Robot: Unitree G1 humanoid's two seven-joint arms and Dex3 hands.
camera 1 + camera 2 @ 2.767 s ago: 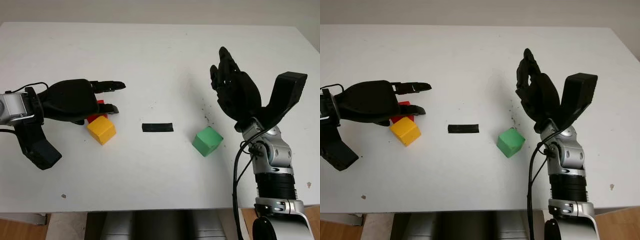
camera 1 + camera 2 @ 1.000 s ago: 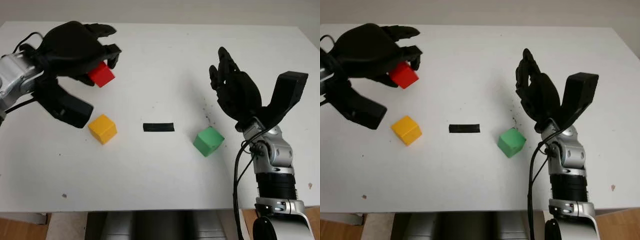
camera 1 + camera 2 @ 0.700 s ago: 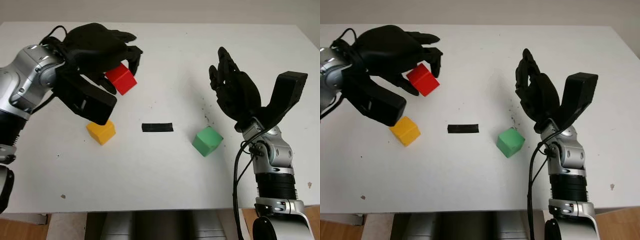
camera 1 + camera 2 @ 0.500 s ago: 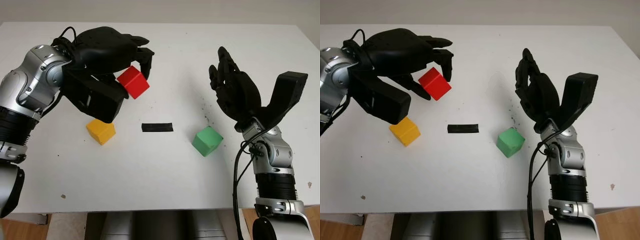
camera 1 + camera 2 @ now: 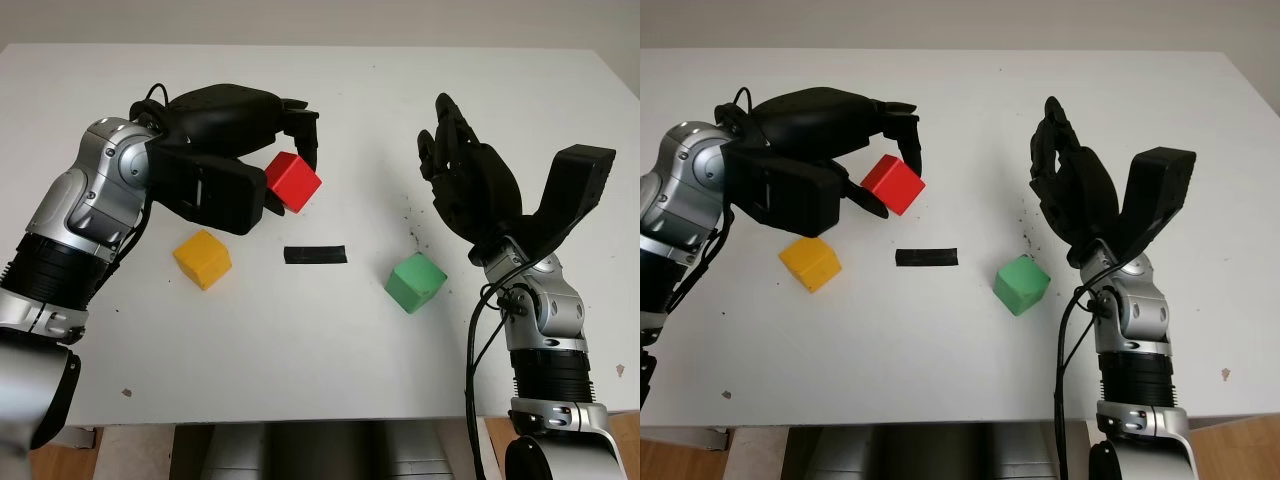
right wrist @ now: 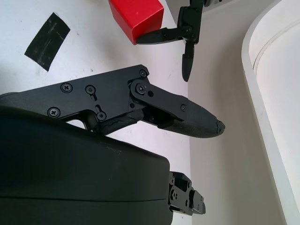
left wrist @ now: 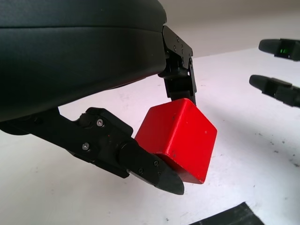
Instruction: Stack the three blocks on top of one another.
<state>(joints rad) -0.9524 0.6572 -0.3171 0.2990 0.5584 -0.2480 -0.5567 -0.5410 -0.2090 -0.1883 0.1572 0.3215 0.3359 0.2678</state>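
The left hand (image 5: 262,140) pinches the red block (image 5: 293,182) by opposite faces above the table (image 5: 330,90); it looks light, rigid and smooth-sided, while the right hand (image 5: 465,180) hangs open near the right edge.

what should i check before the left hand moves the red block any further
1. Grip: left hand shut on the red cube block, fingers on opposite faces: ok.
2. Block lifted off the white table: ok.
3. Green cube block standing free, nothing on top: ok.
4. Yellow cube block free on the table: ok.
5. Right hand open, raised just behind the green block; may crowd a placement there: cannot tell.
6. Black tape strip lies flat between blocks: ok.
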